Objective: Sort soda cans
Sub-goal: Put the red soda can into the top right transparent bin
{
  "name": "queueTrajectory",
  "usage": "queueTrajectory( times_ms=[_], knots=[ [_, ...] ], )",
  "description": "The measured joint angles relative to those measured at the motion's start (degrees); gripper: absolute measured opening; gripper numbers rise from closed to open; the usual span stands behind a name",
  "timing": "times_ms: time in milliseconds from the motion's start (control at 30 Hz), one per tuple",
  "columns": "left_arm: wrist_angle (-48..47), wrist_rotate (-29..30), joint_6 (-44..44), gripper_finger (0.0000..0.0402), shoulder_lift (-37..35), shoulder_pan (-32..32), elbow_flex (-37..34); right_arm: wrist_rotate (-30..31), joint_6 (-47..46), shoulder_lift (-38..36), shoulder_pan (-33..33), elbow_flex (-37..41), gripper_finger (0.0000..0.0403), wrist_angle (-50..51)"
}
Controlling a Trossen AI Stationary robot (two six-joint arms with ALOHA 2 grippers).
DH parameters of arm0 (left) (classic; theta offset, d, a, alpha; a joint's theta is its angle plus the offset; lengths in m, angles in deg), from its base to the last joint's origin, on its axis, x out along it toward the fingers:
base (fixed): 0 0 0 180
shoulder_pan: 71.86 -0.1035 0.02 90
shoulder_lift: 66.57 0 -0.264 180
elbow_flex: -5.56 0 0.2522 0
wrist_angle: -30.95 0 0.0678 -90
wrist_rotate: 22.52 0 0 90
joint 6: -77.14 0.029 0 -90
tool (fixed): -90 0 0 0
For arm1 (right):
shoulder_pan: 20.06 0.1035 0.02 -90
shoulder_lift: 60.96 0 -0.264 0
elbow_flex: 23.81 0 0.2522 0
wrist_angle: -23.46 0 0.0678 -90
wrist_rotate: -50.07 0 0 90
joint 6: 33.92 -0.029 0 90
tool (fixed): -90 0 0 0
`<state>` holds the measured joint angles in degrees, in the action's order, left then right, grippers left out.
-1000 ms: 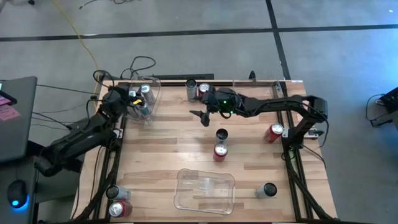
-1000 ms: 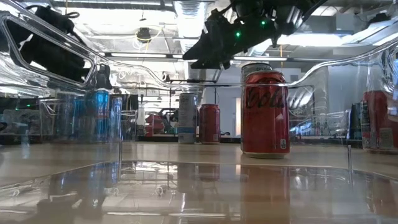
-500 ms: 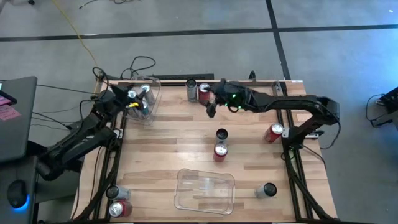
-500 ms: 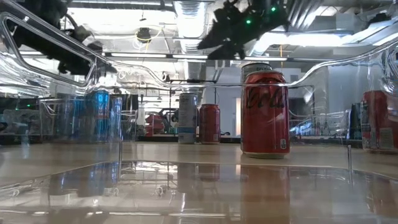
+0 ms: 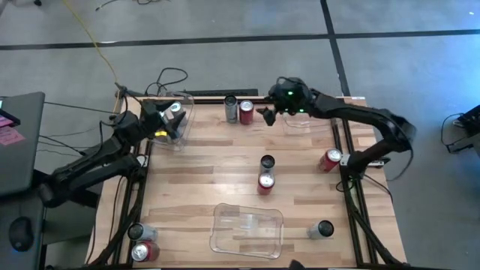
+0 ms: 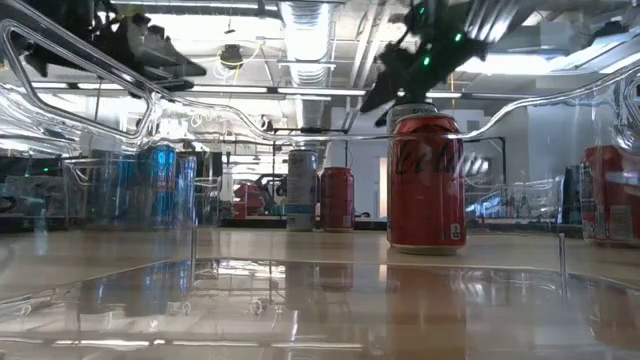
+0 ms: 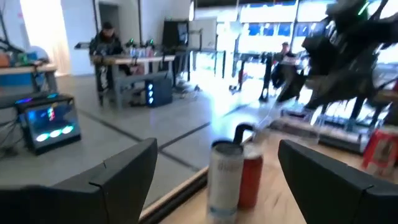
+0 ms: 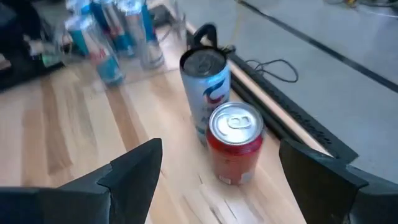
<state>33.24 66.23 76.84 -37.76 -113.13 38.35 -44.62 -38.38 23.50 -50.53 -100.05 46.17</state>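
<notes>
From above, eight small metal drink cans stand loose on the pale wooden table [image 5: 187,172], all upright with their long axes vertical and tops facing the camera. Four are red, two dark and two silver: a silver-blue can [image 5: 230,103] and a red can [image 5: 246,110] touch at the far edge, a dark can [image 5: 267,162] and a second red can [image 5: 265,182] pair up mid-table, a third red can [image 5: 331,158] is at the right edge, a second dark can [image 5: 325,229] is near the front right, and a silver can [image 5: 137,232] with a fourth red can [image 5: 143,251] is at the front left corner. More blue-silver cans stand in a clear plastic bin [image 5: 182,112] at the far left, too crowded to count. A second clear plastic bin [image 5: 246,229] lies at the front. The left gripper [image 5: 171,120] hangs over the far-left bin. The right gripper [image 5: 266,114] is just beside the far-edge red can, having shifted there from just in front of the far-edge pair a second ago. At table height, the cans are again upright, and the left arm sits higher than before. The left wrist camera shows that claw spread wide and empty, facing the far-edge pair. The right wrist camera shows its fingers wide too, holding nothing, above the same pair.
</notes>
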Motion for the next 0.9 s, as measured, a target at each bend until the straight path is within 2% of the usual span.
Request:
queueTrajectory(
  times_ms=[100,233,533,700,900],
  knots=[
    [4.46,0.0,-0.32,0.0332,2.44,1.13,0.0,-0.5,2.41,5.26,-0.36,-2.63,0.0342,0.17],
    [8.83,0.02,-0.34,0.0332,5.95,1.53,0.1,-1.53,1.61,11.91,-1.64,-9.98,0.0342,3.47],
    [-0.37,-0.18,3.59,0.0332,12.95,1.53,8.44,-1.58,4.36,23.28,-2.2,-27.38,0.0342,19.16],
    [0.52,-1.59,4.15,0.0332,15.58,1.53,9.89,-1.64,4.65,27.36,-2.38,-31.56,0.0342,23.15],
    [1.55,-2.59,4.91,0.0332,16.99,1.56,11.79,-1.58,4.53,30.19,-2.7,-31.98,0.0348,24.11]
  ],
)
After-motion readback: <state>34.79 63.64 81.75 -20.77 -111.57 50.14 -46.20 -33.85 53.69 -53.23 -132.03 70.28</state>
